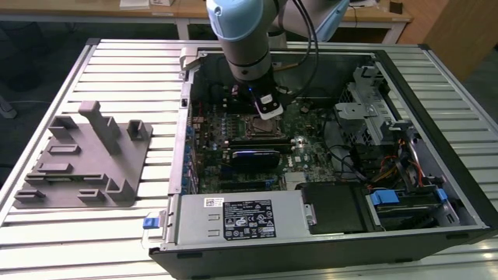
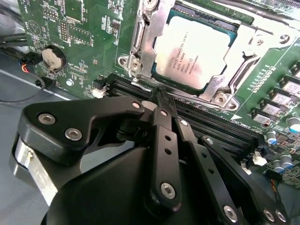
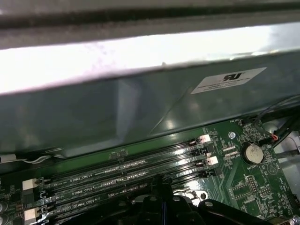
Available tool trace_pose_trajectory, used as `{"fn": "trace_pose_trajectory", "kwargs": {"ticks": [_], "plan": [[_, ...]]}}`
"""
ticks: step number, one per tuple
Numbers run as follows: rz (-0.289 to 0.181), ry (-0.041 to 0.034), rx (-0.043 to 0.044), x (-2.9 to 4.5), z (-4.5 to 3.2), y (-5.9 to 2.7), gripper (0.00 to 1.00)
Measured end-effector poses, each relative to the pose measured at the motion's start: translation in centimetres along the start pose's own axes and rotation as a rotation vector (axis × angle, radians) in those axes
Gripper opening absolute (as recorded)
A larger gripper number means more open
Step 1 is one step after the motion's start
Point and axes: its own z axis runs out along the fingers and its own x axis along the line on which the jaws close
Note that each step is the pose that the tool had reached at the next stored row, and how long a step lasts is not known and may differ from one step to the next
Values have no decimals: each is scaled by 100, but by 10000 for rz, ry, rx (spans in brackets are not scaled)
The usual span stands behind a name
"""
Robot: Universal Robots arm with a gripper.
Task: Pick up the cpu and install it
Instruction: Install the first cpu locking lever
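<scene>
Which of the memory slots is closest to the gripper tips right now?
The memory slot bordering the socket frame, just beside the cpu: the closed tips of the gripper sit over it, the other slots lying further from the socket.

We note a pale blue-grey cylindrical arm [image 1: 245, 35], black cables alongside, white wrist block, matte black gripper [image 2: 161, 101] linkages with silver screws.

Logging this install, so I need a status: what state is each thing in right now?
cpu: seated flat in the socket, nothing gripping it.
socket frame: down around the cpu.
pincer: shut, empty, tips beside the socket's edge.
computer case: lying open, side panel off.
memory slots: empty.
</scene>
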Motion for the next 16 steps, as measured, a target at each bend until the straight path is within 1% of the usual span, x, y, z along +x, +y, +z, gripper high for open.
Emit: {"fn": "trace_pose_trajectory", "kwargs": {"ticks": [2,8,11,16], "plan": [[5,5,-26,-2,-6,3,11],[37,32,-142,-7,-40,14,11],[42,36,-161,-7,-39,16,11],[41,39,-164,-9,-35,20,11]]}}
